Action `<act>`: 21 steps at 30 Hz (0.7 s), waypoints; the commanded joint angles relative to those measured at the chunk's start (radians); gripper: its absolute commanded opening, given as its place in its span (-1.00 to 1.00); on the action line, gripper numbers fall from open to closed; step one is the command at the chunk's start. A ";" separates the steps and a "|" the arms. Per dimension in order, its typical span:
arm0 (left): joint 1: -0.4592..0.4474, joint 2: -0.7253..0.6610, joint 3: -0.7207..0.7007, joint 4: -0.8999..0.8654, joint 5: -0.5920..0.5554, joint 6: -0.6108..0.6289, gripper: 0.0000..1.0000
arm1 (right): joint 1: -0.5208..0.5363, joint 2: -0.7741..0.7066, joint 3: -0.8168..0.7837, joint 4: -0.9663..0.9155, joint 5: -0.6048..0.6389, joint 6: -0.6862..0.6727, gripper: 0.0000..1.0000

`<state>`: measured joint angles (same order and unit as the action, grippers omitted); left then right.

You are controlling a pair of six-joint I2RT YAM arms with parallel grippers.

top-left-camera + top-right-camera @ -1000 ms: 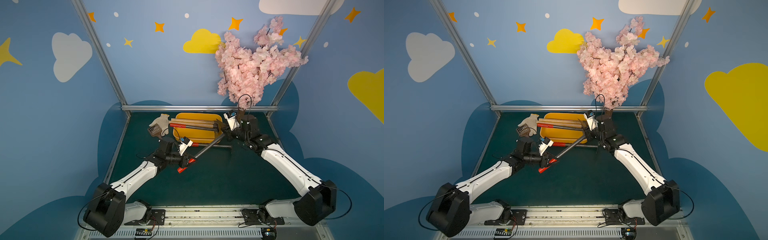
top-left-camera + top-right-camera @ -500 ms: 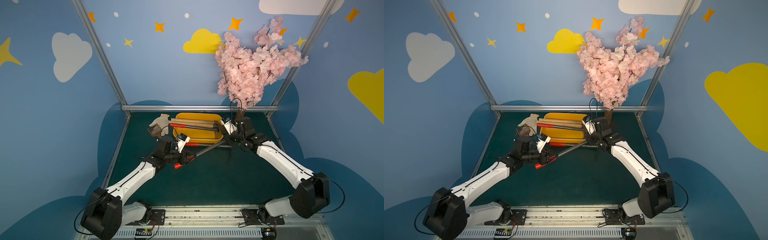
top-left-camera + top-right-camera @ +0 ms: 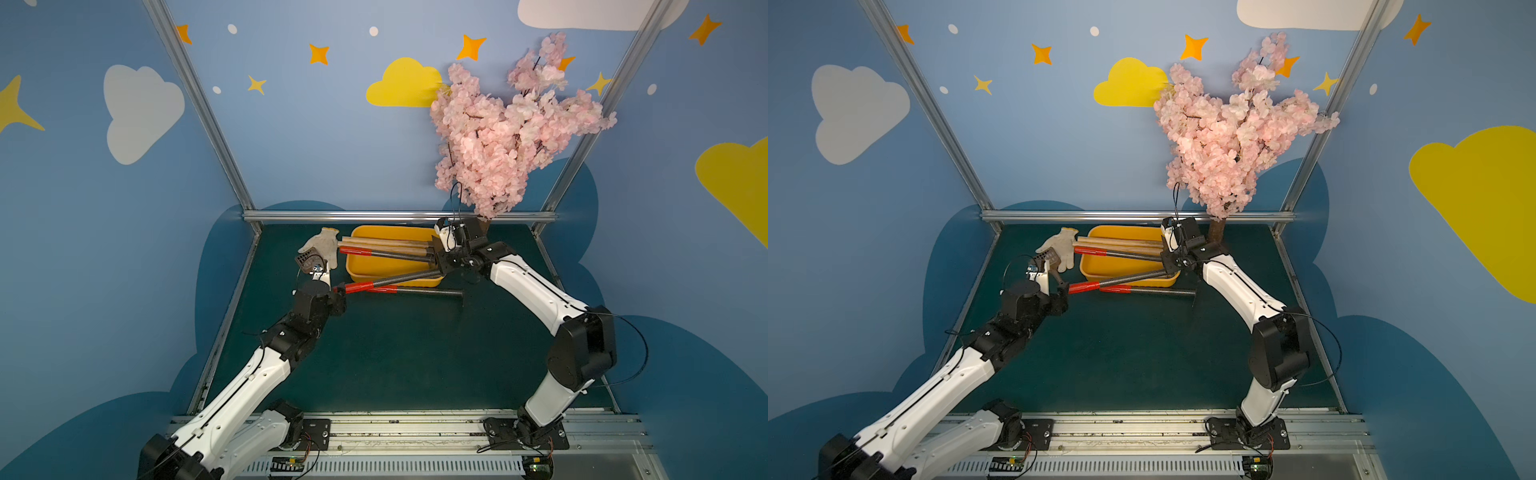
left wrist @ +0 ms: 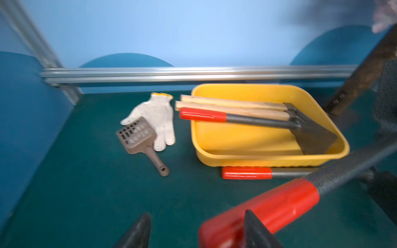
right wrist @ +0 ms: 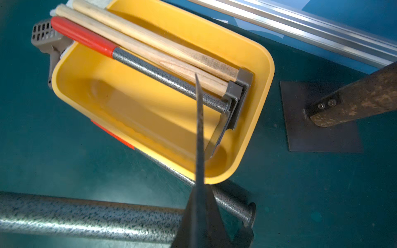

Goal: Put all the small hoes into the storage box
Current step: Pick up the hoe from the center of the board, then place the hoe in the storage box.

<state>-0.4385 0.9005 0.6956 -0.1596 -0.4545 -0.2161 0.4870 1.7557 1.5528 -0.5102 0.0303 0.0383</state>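
Observation:
The small hoe (image 3: 395, 280) (image 3: 1129, 277) has a red grip and a speckled grey shaft (image 5: 86, 214). It hangs slanted, its head end at the front right corner of the yellow storage box (image 3: 374, 266) (image 3: 1100, 266) (image 4: 247, 139) (image 5: 150, 120). My right gripper (image 3: 438, 271) (image 3: 1169, 272) (image 5: 200, 206) is shut on the hoe's thin blade. My left gripper (image 3: 338, 291) (image 3: 1064, 291) (image 4: 196, 214) stands open at the red grip (image 4: 279, 204), whose end lies against one finger (image 4: 255, 232).
Two wooden-handled tools (image 4: 232, 106) and a red-gripped one (image 4: 247, 119) lie in the box, handles over its left rim. Another red-gripped tool (image 3: 415, 291) lies on the mat before the box. A white glove (image 3: 326, 245) and brown scoop (image 3: 307, 262) sit left; the tree's base plate (image 5: 322, 120) right.
My left gripper has opened off the hoe's red grip. My right gripper has stayed at the head end by the box.

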 commanded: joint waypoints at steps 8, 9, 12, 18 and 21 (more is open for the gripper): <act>0.007 -0.050 -0.040 -0.054 -0.082 -0.053 0.40 | -0.003 0.246 0.315 -0.034 -0.004 0.127 -1.00; 0.007 -0.052 -0.039 -0.054 -0.079 -0.055 0.39 | -0.003 0.262 0.328 -0.032 -0.011 0.128 -1.00; 0.007 -0.057 -0.039 -0.054 -0.073 -0.052 0.39 | -0.003 0.305 0.344 -0.011 -0.021 0.117 -1.00; 0.013 -0.060 -0.042 -0.052 -0.063 -0.052 0.38 | -0.005 0.377 0.372 -0.010 0.009 0.105 -1.00; 0.018 -0.051 -0.040 -0.047 -0.052 -0.050 0.38 | -0.007 0.409 0.386 -0.014 0.020 0.108 -1.00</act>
<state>-0.4286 0.8505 0.6582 -0.2024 -0.5194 -0.2592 0.4858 2.1624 1.8797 -0.5613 0.0532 0.1265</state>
